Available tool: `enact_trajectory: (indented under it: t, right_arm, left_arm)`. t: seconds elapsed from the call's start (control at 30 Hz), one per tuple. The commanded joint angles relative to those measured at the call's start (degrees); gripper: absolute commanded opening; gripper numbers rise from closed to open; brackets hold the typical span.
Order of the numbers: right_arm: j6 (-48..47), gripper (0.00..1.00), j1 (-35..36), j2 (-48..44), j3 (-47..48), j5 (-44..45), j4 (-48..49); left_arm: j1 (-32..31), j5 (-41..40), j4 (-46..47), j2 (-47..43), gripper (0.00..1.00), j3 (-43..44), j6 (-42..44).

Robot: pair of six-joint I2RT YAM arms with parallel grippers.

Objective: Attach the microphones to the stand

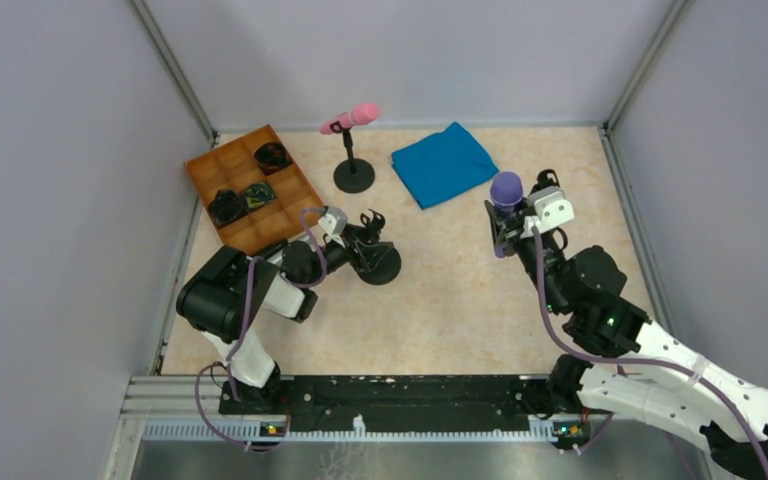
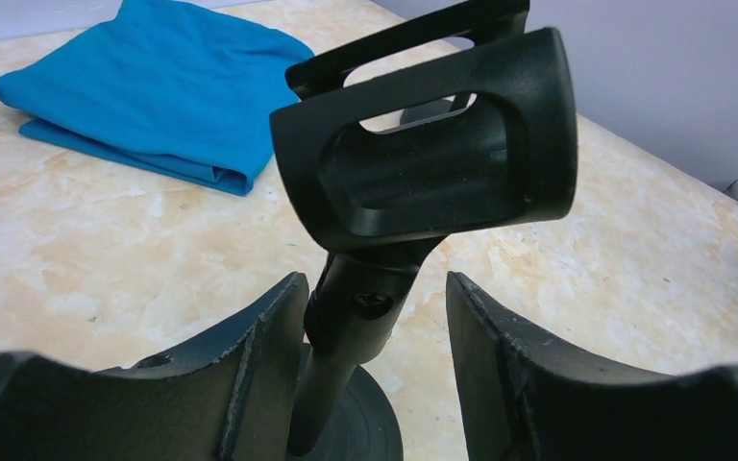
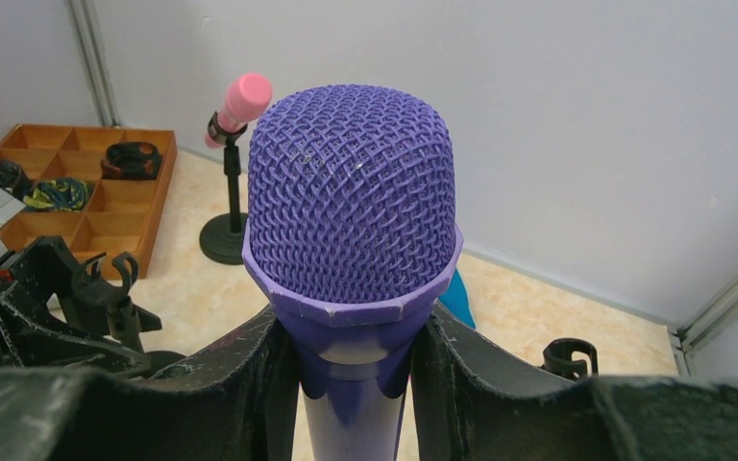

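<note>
My right gripper (image 1: 507, 214) is shut on a purple microphone (image 1: 506, 187) and holds it upright, head up, at the right of the table. In the right wrist view the fingers (image 3: 250, 375) clamp its neck below the mesh head (image 3: 351, 211). My left gripper (image 1: 365, 246) is open around the post of an empty black stand (image 1: 380, 264). In the left wrist view the stand's empty clip (image 2: 432, 144) rises above the jaws. The left finger (image 2: 259, 336) touches the post; the right finger stands apart from it. A pink microphone (image 1: 352, 118) sits clipped in a second stand (image 1: 354, 176) at the back.
A folded blue cloth (image 1: 443, 163) lies at the back right of centre. A wooden compartment tray (image 1: 200, 166) with dark bundled items stands at the back left. Grey walls close in the table on three sides.
</note>
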Motion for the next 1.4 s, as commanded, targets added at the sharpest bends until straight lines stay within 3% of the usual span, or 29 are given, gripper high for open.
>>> enact_trajectory:
  t: [0.0,0.43,0.7,0.93,1.27,1.37]
  right_arm:
    - [0.6,0.0,0.0,0.8,1.8,-1.5,1.9]
    - [1.4,0.0,0.0,1.7,2.4,-2.6,1.5]
    - [1.5,0.0,-0.1,1.9,2.4,-2.9,1.4]
    - [1.7,0.0,-0.1,1.6,2.3,-3.0,1.1]
    - [1.5,0.0,-0.1,1.0,1.3,-3.6,1.7]
    - [0.6,0.0,-0.1,0.0,-0.9,-6.1,5.2]
  left_arm:
    - [0.5,1.6,16.9,-2.0,0.61,1.2,-0.7]
    - [0.7,0.3,16.6,-4.4,0.66,1.3,-0.4]
    - [0.8,1.8,17.3,-3.4,0.45,2.0,-1.8]
    - [0.8,2.7,17.4,-3.3,0.37,3.1,-3.6]
    - [0.8,7.6,16.8,-2.0,0.0,5.8,-6.4]
    - [0.8,11.4,15.8,-1.4,0.0,7.1,-7.7]
